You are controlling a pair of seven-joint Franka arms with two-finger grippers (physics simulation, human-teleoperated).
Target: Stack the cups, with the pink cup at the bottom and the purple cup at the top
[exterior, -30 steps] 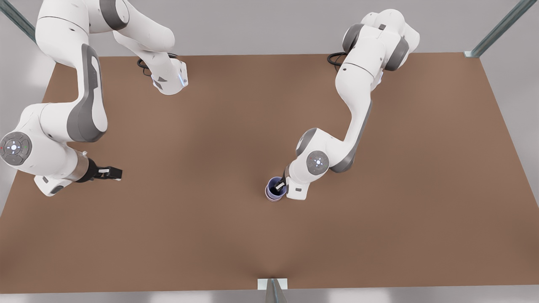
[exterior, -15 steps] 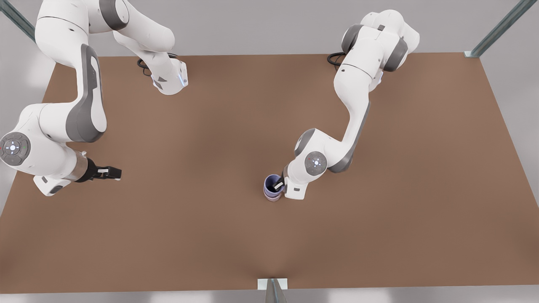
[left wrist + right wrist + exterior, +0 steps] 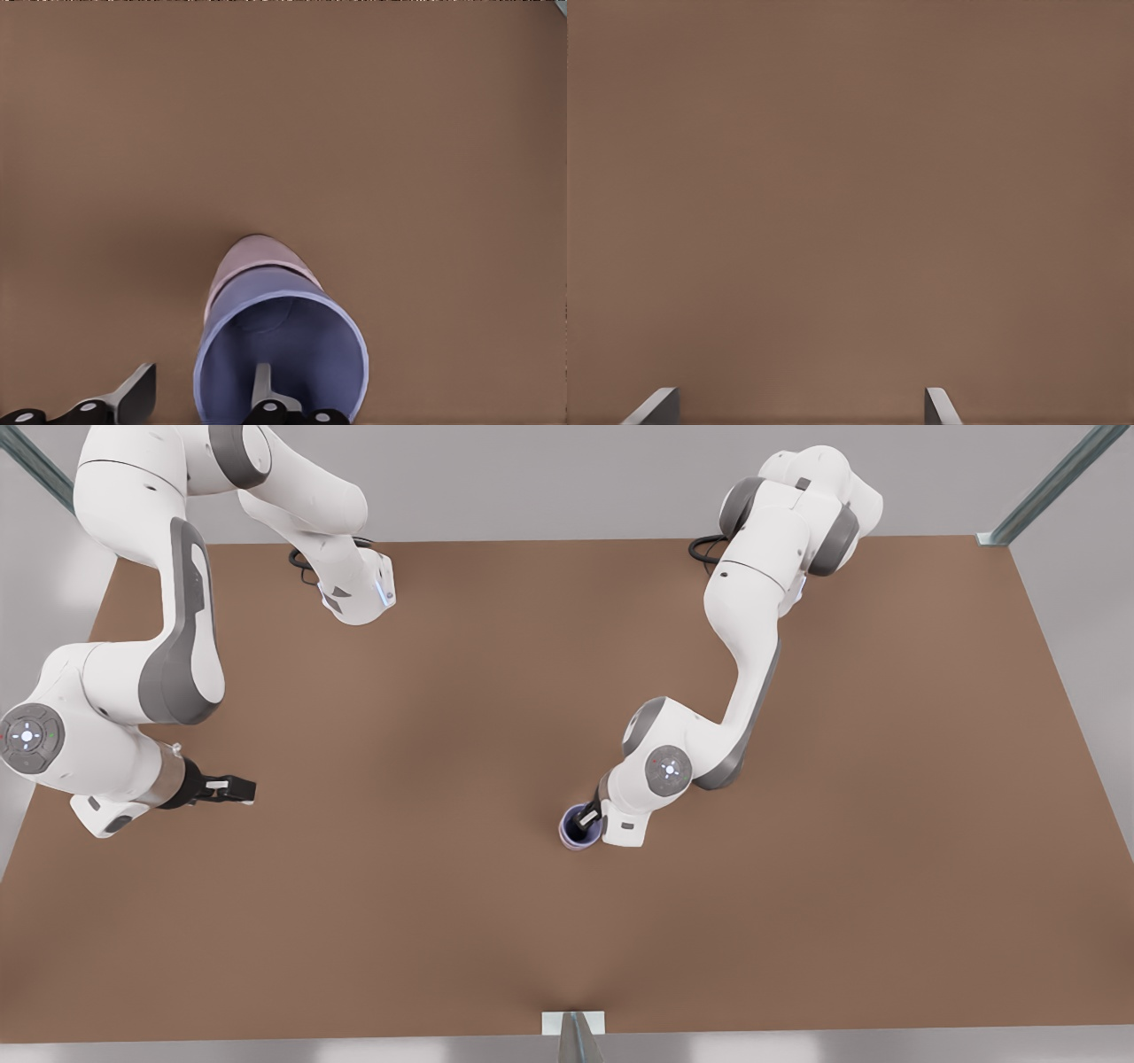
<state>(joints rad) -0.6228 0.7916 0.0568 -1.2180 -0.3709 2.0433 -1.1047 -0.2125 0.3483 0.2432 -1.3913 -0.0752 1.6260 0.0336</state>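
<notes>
Purple cup (image 3: 279,354) sits nested in the pink cup (image 3: 252,261); left pincer (image 3: 199,394) straddles its wall, apparently released. Right pincer (image 3: 802,403) idles spread at nine o'clock; withdrawal remains.

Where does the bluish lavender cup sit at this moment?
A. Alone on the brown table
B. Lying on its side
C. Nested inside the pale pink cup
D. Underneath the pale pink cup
C: the bluish lavender tapered cup sits upright inside the pale pink-mauve cup, whose wall shows beneath it, with the left gripper straddling its rim.
</notes>
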